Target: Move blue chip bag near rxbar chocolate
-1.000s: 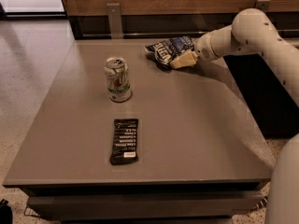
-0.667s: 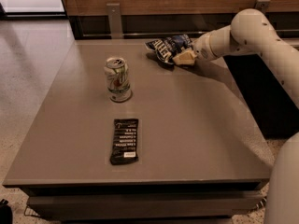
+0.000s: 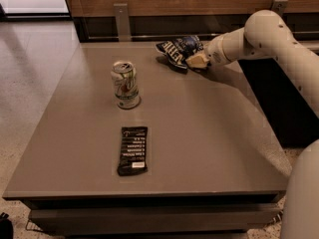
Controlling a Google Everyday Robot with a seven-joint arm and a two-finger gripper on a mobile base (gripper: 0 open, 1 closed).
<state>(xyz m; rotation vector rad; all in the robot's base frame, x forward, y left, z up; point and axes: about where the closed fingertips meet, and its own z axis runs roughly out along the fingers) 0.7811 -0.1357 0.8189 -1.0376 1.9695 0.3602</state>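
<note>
The blue chip bag (image 3: 176,50), crinkled dark navy with white lettering, is at the far middle-right of the table. My gripper (image 3: 197,60) comes in from the right on the white arm and is shut on the bag's right end. The bag looks tipped up slightly, with a shadow beneath it. The rxbar chocolate (image 3: 132,150), a flat black wrapper with white text, lies near the table's front edge, left of centre and far from the bag.
A silver-green drink can (image 3: 125,84) stands upright between the bag and the bar, left of centre. The grey table (image 3: 209,148) has a wooden wall and rail behind it. The floor is to the left.
The gripper has closed in on the bag's right end, and the bag has shifted slightly left and away and bunched up. The can and the bar have not moved.
</note>
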